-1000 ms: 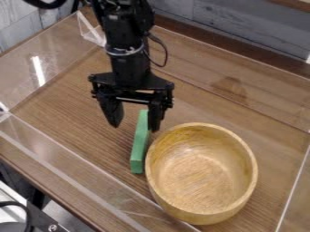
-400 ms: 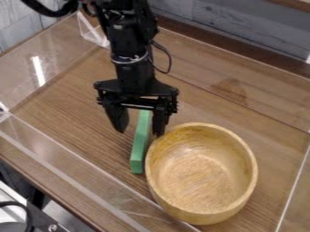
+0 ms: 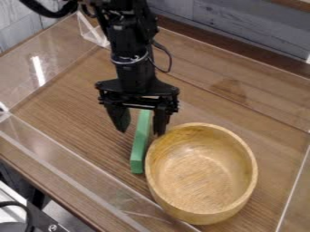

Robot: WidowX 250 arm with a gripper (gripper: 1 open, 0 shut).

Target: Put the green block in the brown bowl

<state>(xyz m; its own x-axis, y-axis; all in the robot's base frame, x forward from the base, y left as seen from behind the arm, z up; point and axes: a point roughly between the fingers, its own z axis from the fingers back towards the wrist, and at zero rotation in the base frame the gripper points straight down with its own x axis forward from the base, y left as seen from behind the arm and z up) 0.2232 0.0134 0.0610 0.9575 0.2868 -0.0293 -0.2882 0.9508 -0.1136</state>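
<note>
The green block (image 3: 140, 148) lies flat on the wooden table, a long thin bar with its near end close to the rim of the brown bowl (image 3: 204, 172). The bowl is a wide light-brown wooden one at the lower right, with nothing visible inside. My black gripper (image 3: 138, 119) points straight down over the block's far end. It stands open, with one finger (image 3: 118, 117) to the block's left and the other finger (image 3: 159, 119) to its right. The block's top end is partly hidden behind the fingers.
A clear plastic wall (image 3: 49, 159) fences the table along the front and left sides. The arm's black body (image 3: 126, 41) rises behind the gripper. Grey planks (image 3: 242, 23) run along the back.
The gripper has shifted slightly down and to the right toward the block's far end since the earliest frame, then stayed still. Its jaws remain open and the block has not moved.
</note>
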